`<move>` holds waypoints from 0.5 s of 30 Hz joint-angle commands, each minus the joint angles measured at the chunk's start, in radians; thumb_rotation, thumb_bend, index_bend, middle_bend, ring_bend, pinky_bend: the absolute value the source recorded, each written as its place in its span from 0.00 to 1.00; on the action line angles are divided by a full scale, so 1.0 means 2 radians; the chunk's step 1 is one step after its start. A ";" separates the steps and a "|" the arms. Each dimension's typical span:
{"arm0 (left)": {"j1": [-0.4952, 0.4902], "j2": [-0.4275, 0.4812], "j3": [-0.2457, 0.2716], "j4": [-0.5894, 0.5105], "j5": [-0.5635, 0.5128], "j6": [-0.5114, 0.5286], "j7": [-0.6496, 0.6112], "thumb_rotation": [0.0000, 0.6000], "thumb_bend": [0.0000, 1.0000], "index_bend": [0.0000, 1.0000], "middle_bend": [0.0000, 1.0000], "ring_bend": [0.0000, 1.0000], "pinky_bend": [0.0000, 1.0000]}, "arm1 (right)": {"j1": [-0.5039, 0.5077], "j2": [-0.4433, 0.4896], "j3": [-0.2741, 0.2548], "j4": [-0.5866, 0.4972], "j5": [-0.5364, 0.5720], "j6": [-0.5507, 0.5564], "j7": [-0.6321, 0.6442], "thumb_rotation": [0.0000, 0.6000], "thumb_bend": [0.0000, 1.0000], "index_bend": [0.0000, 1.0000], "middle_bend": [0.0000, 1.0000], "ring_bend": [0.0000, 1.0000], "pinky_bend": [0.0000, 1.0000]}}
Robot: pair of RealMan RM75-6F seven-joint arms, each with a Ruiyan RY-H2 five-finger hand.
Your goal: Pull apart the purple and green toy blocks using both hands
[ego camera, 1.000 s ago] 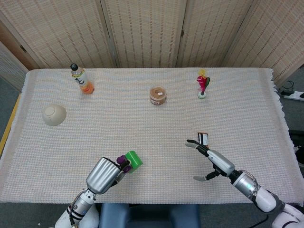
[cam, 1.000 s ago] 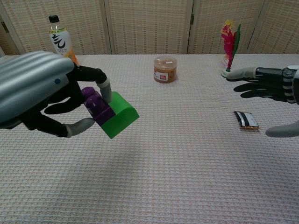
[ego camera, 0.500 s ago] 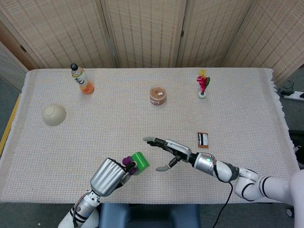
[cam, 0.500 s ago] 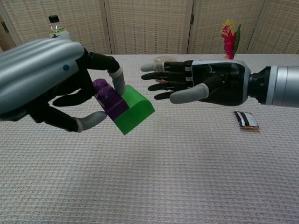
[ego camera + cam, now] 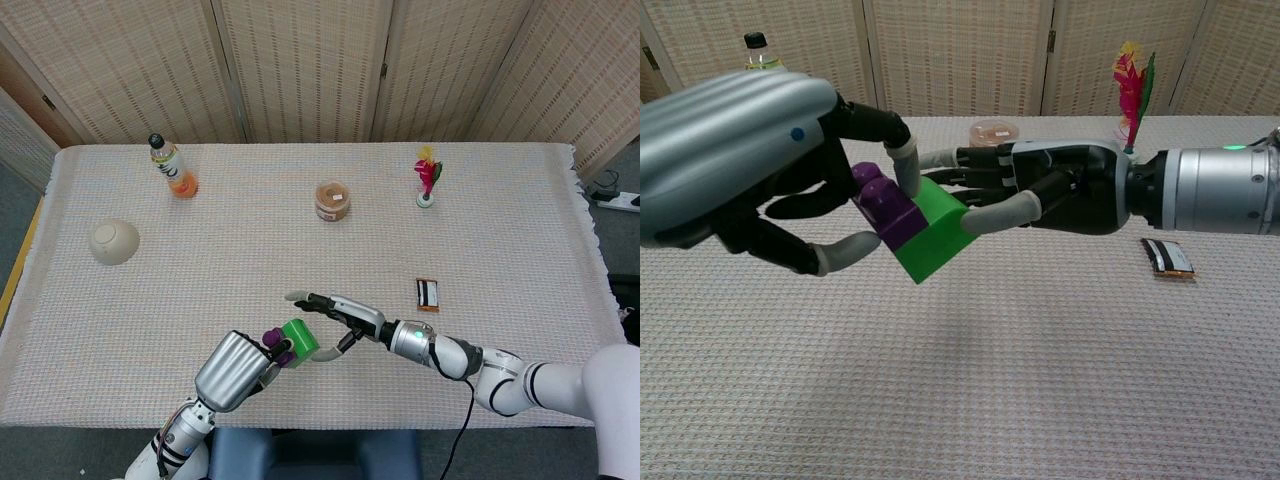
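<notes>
Blocks of hard plastic, likely light and rigid: the left hand [image 5: 735,160] is pinching the purple block [image 5: 885,207] above the table's near edge, while the right hand [image 5: 1040,190], fingers spread, is reaching around the green block [image 5: 930,235], whose smooth faces probably need a firm squeeze.

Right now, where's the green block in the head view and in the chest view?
Head view: green block low, left of centre, joined to the purple block in the left hand.
Chest view: green block left of centre, mid-height.
Shared landmark: the feather toy, far right of the table in both views.
</notes>
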 commanded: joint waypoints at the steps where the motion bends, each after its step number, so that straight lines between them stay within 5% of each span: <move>1: -0.001 0.001 -0.002 -0.001 0.000 -0.001 -0.001 1.00 0.42 0.82 1.00 1.00 1.00 | 0.004 -0.009 0.004 -0.004 0.019 -0.012 -0.024 1.00 0.24 0.16 0.08 0.04 0.00; 3: -0.001 0.002 -0.002 -0.002 0.001 0.000 -0.001 1.00 0.42 0.82 1.00 1.00 1.00 | 0.003 -0.013 0.007 -0.007 0.030 -0.017 -0.040 1.00 0.24 0.23 0.15 0.10 0.02; 8: -0.001 0.004 -0.003 -0.003 0.002 -0.001 -0.005 1.00 0.43 0.82 1.00 1.00 1.00 | -0.004 -0.026 0.025 -0.019 0.072 -0.029 -0.099 1.00 0.24 0.45 0.33 0.28 0.30; 15: -0.001 0.005 -0.005 -0.004 0.003 0.001 -0.009 1.00 0.42 0.82 1.00 1.00 1.00 | -0.013 -0.032 0.039 -0.036 0.102 -0.035 -0.147 1.00 0.24 0.58 0.43 0.37 0.45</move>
